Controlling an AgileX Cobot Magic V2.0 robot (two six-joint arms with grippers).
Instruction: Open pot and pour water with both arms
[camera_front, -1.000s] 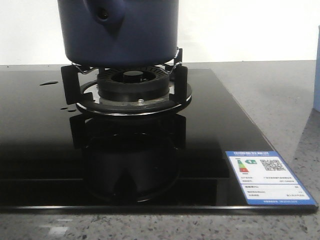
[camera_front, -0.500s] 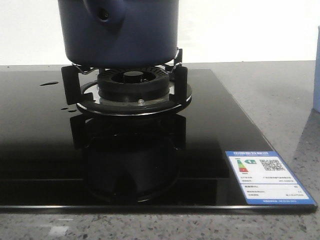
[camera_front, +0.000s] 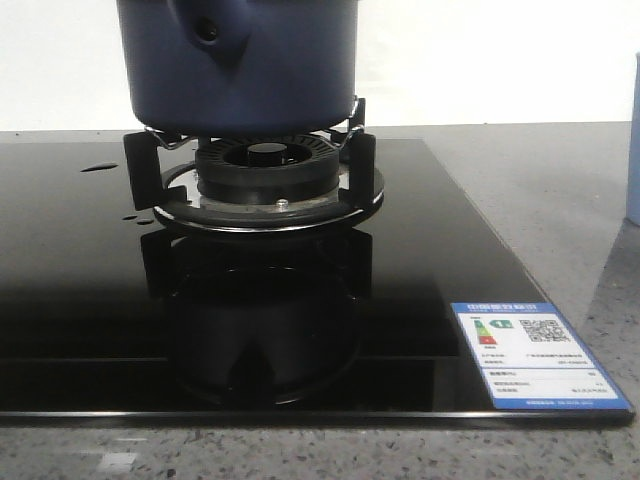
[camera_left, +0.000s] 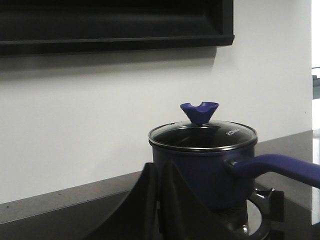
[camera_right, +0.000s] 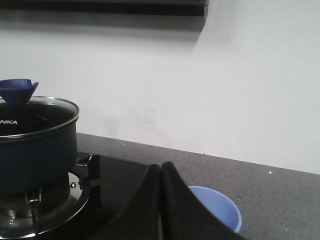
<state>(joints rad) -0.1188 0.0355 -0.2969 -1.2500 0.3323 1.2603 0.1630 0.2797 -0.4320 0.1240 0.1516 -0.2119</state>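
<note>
The pot (camera_front: 237, 62) is seated on the burner (camera_front: 265, 172), lid (camera_left: 202, 136) on. Both claws (camera_left: 159, 200) (camera_right: 161, 200) are pressed together, nothing held.

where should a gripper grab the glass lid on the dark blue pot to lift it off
By the blue flared knob at the centre of the glass lid, coming from straight above. The knob stands clear above the flat lid on the dark blue pot and narrows below its flared top, so fingers closing there would likely hold.
</note>
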